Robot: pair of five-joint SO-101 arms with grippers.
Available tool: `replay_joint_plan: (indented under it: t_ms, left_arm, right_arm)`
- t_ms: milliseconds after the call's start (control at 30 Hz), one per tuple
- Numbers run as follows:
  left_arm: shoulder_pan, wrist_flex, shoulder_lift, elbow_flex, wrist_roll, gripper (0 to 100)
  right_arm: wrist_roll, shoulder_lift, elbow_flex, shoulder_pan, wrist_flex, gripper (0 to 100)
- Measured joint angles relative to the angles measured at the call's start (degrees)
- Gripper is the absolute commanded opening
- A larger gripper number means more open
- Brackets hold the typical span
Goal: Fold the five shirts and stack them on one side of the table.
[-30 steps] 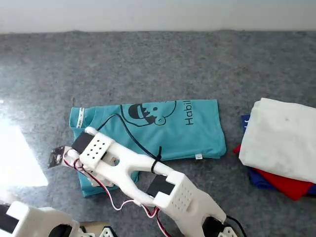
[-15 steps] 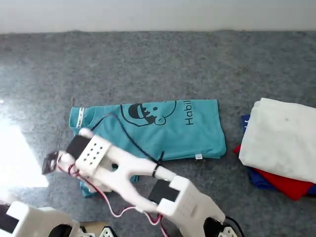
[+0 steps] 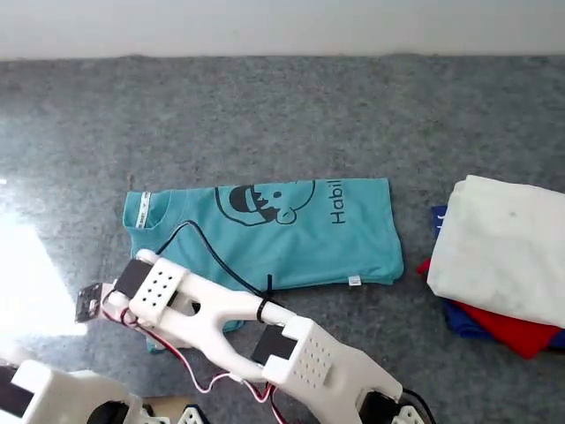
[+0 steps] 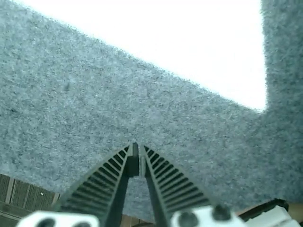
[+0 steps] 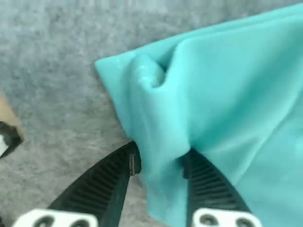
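Note:
A teal shirt (image 3: 291, 234) with a dark print lies flat in the middle of the grey table, collar to the left. My right arm (image 3: 221, 309) lies across its near-left part. In the right wrist view, my right gripper (image 5: 161, 158) is closing on a bunched fold at the teal shirt's (image 5: 222, 104) edge, with fabric between both fingers. My left gripper (image 4: 138, 158) is shut on nothing, hovering over bare grey felt near a bright glare patch. A folded white shirt (image 3: 503, 247) tops a red shirt (image 3: 503, 329) and a blue shirt (image 3: 461, 320) at the right side.
The left arm's white base (image 3: 53, 393) sits at the near-left corner. Bright glare (image 3: 26, 283) covers the table's left edge. A pale wall (image 3: 282, 26) borders the far side. Open grey felt (image 3: 282, 115) lies behind the teal shirt.
My right arm has moved only a little, its gripper dipping slightly toward the table. The teal shirt's main body and the stack stay put.

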Motion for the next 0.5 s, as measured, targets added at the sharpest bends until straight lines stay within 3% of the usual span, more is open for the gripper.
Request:
replay_joint_plan:
  t_ms: [267, 500]
  left_arm:
    - [0.0, 0.0, 0.0, 0.0, 0.2, 1]
    - [0.0, 0.0, 0.0, 0.0, 0.3, 1]
  right_arm:
    - [0.2, 1.6, -3.6, 1.1, -0.9, 1.0]
    - [0.2, 3.3, -16.2, 4.4, 4.0, 1.0]
